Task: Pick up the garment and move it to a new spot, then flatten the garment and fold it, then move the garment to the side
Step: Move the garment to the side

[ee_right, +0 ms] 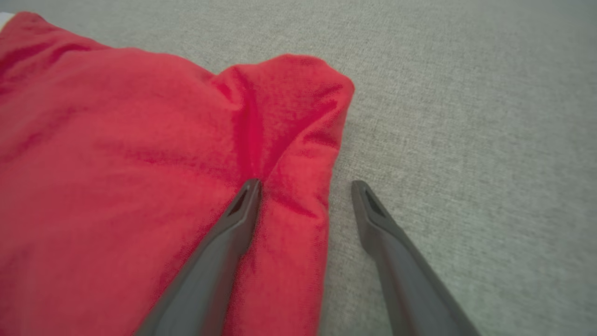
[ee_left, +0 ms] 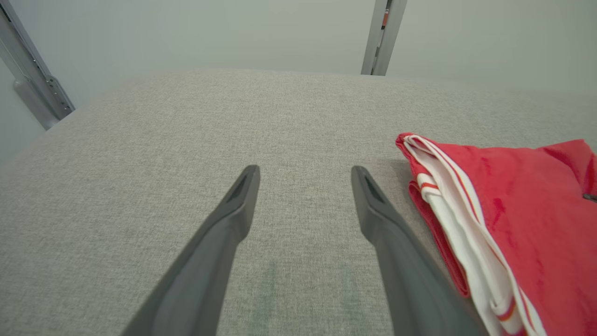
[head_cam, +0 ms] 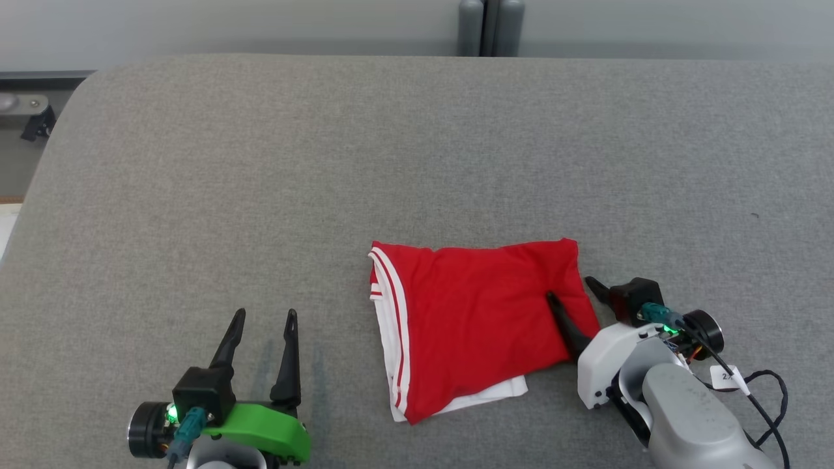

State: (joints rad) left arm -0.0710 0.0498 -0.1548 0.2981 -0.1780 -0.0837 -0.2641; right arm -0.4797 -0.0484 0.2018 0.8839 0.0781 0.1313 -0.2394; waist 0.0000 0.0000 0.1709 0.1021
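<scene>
The red garment lies folded into a rough rectangle near the front middle of the grey surface, with white sleeve cloth and red-white trim along its left edge. No lettering shows. My right gripper is open and straddles the fold's right edge: one finger presses on the red cloth, the other rests on the bare surface beside it. My left gripper stands open to the left of the garment, apart from it, with nothing between its fingers.
The grey fabric-covered surface stretches wide behind and to both sides of the garment. Its rounded far left corner drops off toward a metal frame. A grey post stands beyond the far edge.
</scene>
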